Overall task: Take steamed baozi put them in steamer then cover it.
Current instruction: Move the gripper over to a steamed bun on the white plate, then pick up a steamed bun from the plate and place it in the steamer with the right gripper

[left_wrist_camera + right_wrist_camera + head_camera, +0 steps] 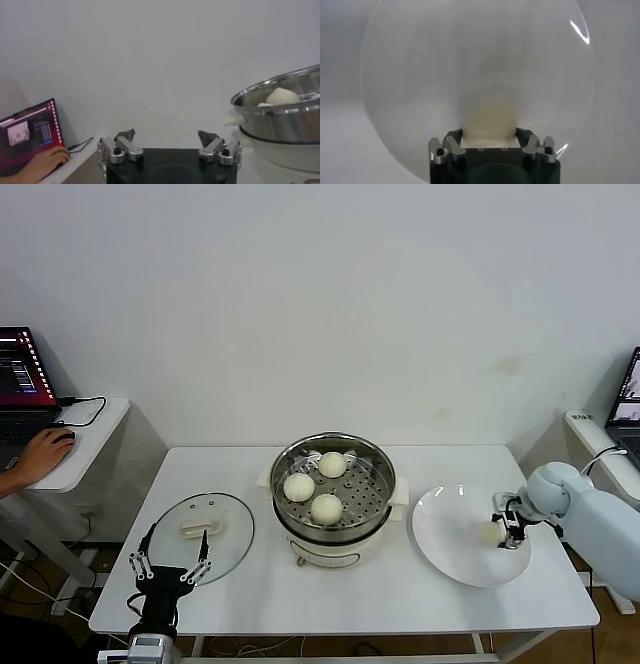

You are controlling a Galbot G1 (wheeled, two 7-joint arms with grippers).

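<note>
Shiny steel marks the steamer (334, 496) at the middle of your white table (400, 599) in the head view, its rim facing straight up and three steamed baozi (326, 508) resting on the perforated tray inside. To your left of it the cover (198, 527) lies flat on the table, apart from the pot, with its cream oblong handle running roughly across the table, left to right. Your left gripper (170, 567) hangs at the near table edge just in front of the cover, jaws spread wide and empty. On your right, the white plate (470, 534) carries the fourth baozi (492, 532), and your right gripper (506, 529) is down on it at the plate's right side.

From the left wrist view, you see the left gripper (167, 135) with its fingers far apart, nothing between them; the steamer (280, 116) stands off to one side with two buns showing above its rim. A laptop (29, 131) and a person's hand (44, 161) sit on a side desk.

From the right wrist view, the right gripper (488, 133) has its jaws set on either side of the baozi (489, 120), touching it, with the plate (420, 75) beneath.
</note>
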